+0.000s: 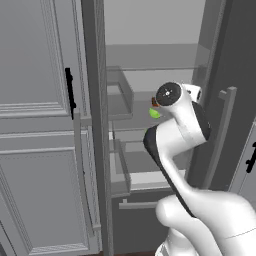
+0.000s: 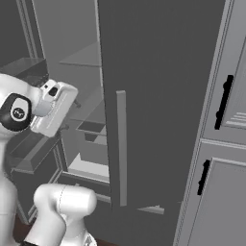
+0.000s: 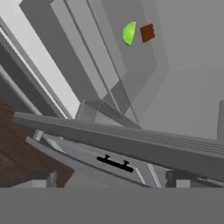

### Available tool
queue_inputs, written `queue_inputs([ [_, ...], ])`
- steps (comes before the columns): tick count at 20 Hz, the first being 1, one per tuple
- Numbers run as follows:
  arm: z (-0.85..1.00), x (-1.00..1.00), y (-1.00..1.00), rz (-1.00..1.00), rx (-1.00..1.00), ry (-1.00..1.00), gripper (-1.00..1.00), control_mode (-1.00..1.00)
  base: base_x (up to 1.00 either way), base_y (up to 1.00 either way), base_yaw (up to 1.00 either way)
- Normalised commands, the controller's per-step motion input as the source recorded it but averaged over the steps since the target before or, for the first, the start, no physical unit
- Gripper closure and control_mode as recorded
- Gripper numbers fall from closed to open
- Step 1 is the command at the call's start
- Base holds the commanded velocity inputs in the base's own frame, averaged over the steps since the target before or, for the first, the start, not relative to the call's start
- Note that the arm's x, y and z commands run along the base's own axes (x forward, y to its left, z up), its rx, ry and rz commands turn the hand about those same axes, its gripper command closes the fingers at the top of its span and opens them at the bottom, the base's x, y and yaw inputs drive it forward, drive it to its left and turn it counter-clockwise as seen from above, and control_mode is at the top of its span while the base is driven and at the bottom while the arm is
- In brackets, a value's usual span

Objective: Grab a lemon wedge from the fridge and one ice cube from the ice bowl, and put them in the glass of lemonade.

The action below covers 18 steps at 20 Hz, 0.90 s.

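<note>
With the fridge (image 1: 220,75) open, the wide-open, empty gripper (image 3: 111,183) is reaching for the wedge (image 3: 128,33) on a shelf beside a brown cube (image 3: 147,33); next it must close in.

The fridge (image 1: 220,75) holds one lemon wedge (image 3: 128,33) and one small brown cube (image 3: 147,33). Its doors carry two long bar handles (image 2: 121,149). Two black cupboard handles (image 2: 223,102) show beside it.

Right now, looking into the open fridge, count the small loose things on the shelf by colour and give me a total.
Yellow-green: 1, the lemon wedge
Brown: 1, the small cube beside it
Total: 2
</note>
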Motion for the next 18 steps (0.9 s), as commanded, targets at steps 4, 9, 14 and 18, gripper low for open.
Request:
queue_inputs([
  [4, -0.34, 0.45, -0.1, 0.0, -0.04, -0.02, -1.0, -1.0, 0.0, 0.0, 0.0],
  [9, -0.06, 0.8, -0.1, 0.0, 0.0, 0.08, -1.0, -1.0, 0.0, 0.0, 0.0],
  [14, 0.0, 0.95, -0.03, -0.13, -0.06, 0.14, -1.0, -1.0, 0.0, 0.0, 0.0],
  [18, -0.08, 0.24, -0.76, -0.28, -0.07, 0.01, -1.0, -1.0, 0.0, 0.0, 0.0],
])
